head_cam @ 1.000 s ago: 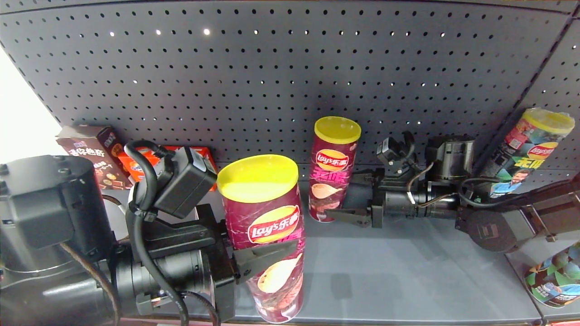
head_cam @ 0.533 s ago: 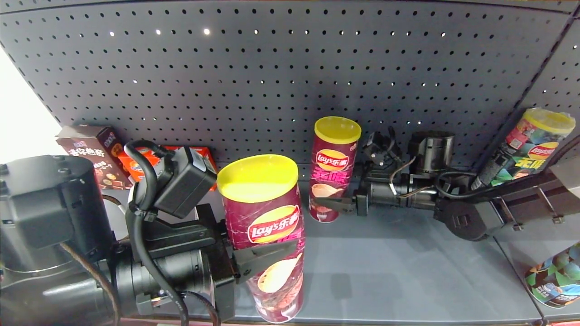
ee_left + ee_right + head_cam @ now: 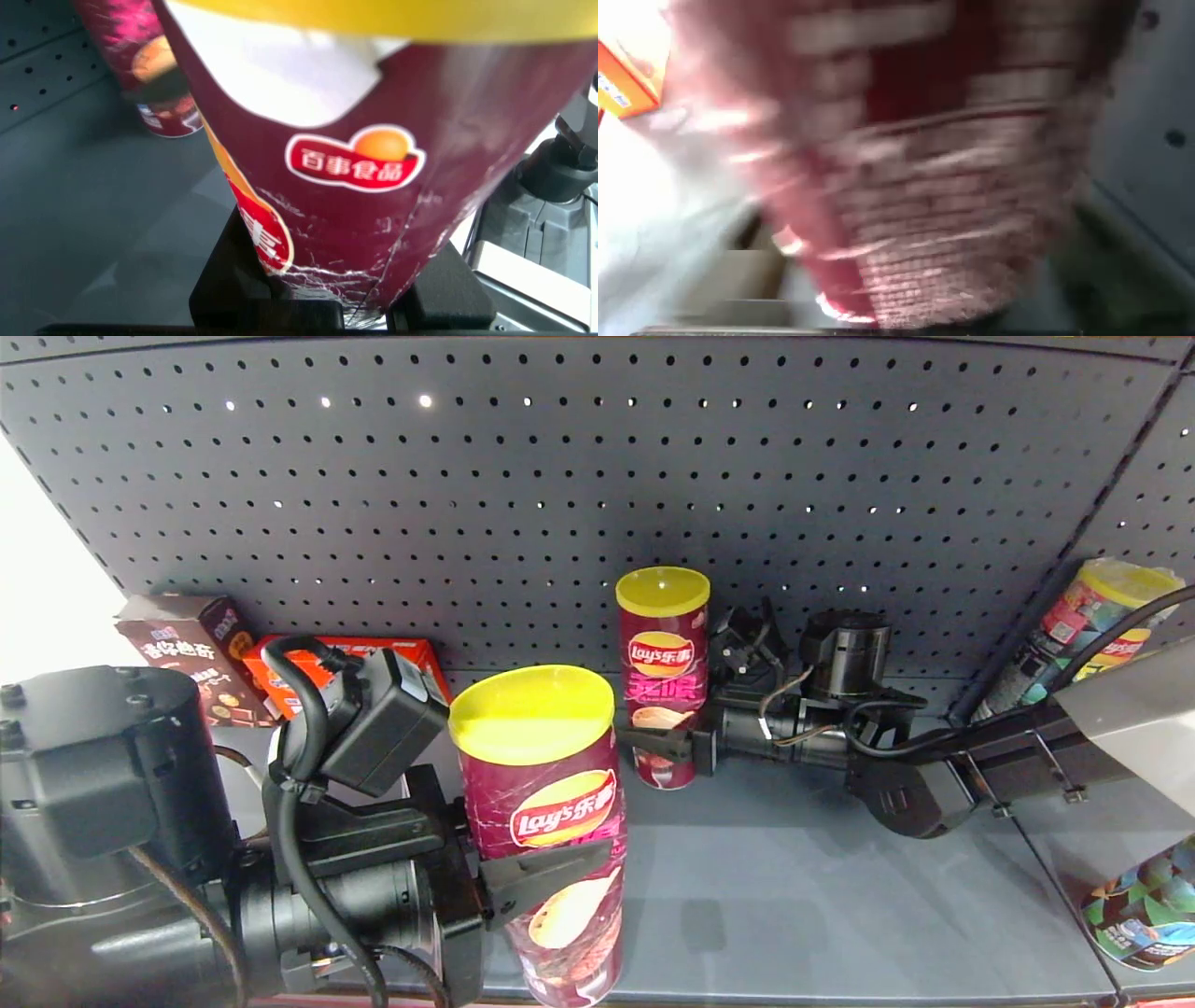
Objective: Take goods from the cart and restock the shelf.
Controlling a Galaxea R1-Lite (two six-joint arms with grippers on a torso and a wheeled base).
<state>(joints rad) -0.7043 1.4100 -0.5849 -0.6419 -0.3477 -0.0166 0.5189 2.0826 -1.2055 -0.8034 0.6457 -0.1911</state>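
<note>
A grey metal shelf [image 3: 822, 896] with a dark pegboard back panel [image 3: 560, 504] fills the head view. My left claw [image 3: 546, 882] is clamped on the near chip can [image 3: 551, 803], a maroon tube with a yellow lid. One finger lies across its front and the tube stands upright at the shelf's front edge. I cannot tell whether its base touches the shelf. In my left wrist view the near chip can [image 3: 374, 187] looms close.

My right claw [image 3: 658, 747] is closing around the far chip can [image 3: 661, 677], low on its body. That matching maroon tube stands upright near the back panel, behind and to the right of the near one, and the two are apart. In my right wrist view the far chip can [image 3: 924, 159] is a blur.

Against the back panel on my left lean a brown box [image 3: 191, 649] and, just beside it, an orange box [image 3: 308, 663]. On my right, in the neighbouring bay, a green-patterned can [image 3: 1092, 625] tilts against the panel.
</note>
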